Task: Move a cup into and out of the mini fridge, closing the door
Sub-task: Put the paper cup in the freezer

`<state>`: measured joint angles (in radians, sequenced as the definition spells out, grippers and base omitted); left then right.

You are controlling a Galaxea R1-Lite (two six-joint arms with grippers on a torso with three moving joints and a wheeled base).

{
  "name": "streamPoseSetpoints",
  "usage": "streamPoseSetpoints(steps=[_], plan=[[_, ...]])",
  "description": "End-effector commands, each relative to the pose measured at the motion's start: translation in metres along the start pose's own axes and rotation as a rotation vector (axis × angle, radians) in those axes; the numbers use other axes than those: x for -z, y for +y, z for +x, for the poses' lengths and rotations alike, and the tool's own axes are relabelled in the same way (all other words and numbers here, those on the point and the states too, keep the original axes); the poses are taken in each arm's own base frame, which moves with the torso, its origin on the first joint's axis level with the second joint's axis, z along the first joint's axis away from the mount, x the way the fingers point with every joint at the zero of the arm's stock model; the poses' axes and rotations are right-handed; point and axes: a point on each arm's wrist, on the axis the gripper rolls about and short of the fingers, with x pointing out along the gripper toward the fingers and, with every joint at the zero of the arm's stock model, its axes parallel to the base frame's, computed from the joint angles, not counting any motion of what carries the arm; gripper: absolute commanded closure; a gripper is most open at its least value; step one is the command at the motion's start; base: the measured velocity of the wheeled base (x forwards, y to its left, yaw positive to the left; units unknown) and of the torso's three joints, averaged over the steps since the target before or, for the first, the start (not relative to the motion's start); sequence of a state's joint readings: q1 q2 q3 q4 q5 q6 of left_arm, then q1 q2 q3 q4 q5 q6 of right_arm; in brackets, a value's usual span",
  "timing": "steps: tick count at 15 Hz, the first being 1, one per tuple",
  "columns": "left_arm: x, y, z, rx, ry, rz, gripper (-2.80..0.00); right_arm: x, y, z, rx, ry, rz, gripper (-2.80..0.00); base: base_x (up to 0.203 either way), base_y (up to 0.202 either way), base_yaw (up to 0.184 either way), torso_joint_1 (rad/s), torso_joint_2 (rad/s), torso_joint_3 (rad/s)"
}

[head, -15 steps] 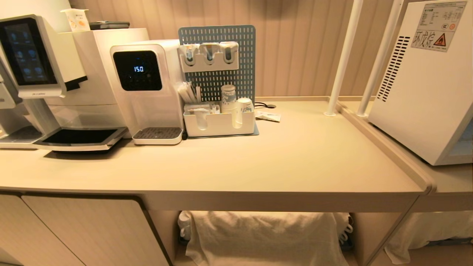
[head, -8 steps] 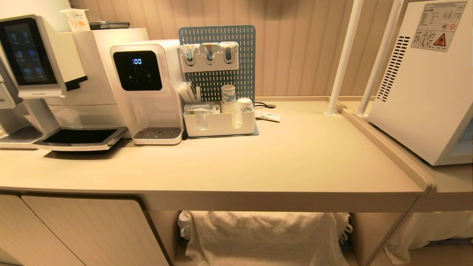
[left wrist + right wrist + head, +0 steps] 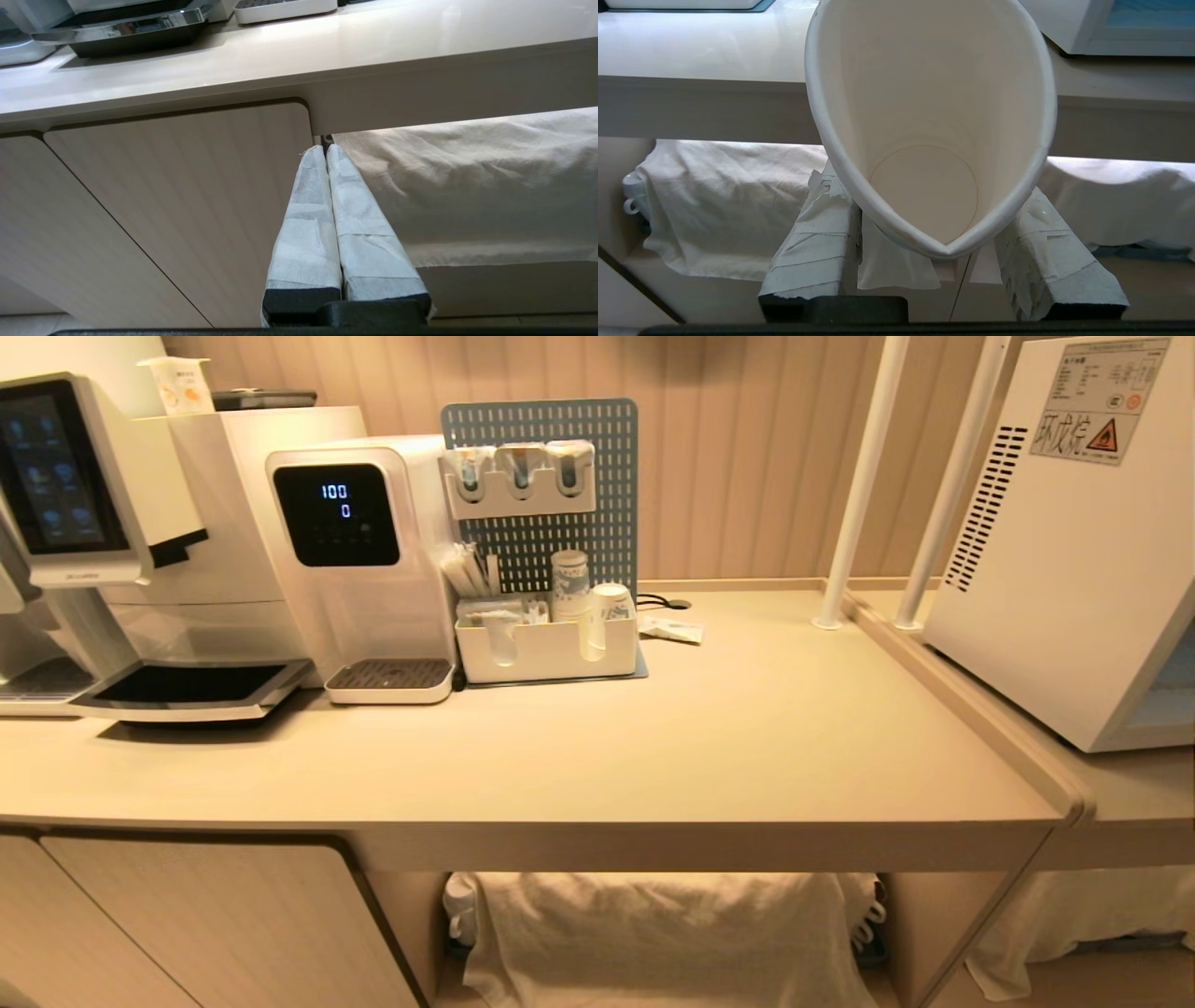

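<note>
Right gripper (image 3: 931,219) pinches the cup (image 3: 931,116), squashing its rim, below the countertop (image 3: 653,756); ease grip, lift toward mini fridge (image 3: 1064,541). Left gripper (image 3: 326,154) closed, empty.

Warm amber overhead light, soft shadows beneath the countertop (image 3: 597,775), slight wide-angle bending at the edges.

A beige desk (image 3: 747,737) carries a coffee machine (image 3: 84,513) at its left end and a white water dispenser (image 3: 359,560) with a lit dark display beside it. Next to the dispenser stands a blue pegboard (image 3: 597,532) behind a white organiser tray (image 3: 546,653) holding a stack of paper cups (image 3: 569,583). A white cloth (image 3: 663,933) hangs under the desk beside a wooden cabinet door (image 3: 215,924).
</note>
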<state>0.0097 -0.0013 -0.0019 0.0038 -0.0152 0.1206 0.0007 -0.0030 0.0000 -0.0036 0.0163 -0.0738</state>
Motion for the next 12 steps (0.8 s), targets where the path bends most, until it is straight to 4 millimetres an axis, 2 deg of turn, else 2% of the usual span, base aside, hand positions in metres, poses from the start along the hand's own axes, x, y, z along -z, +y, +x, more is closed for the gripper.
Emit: streamPoseSetpoints(steps=[1, 12], plan=[[0.0001, 0.0000, 0.0002, 0.000, 0.004, -0.004, 0.00, 0.0000, 0.0000, 0.0002, -0.002, 0.003, 0.000, 0.00, 0.006, -0.065, 0.010, 0.002, 0.01, 0.007], [0.0002, 0.0000, 0.0001, -0.002, 0.003, -0.003, 0.00, 0.0001, 0.0000, 0.0002, -0.002, 0.005, 0.000, 0.00, 0.000, -0.184, 0.001, 0.002, 0.00, 0.001]])
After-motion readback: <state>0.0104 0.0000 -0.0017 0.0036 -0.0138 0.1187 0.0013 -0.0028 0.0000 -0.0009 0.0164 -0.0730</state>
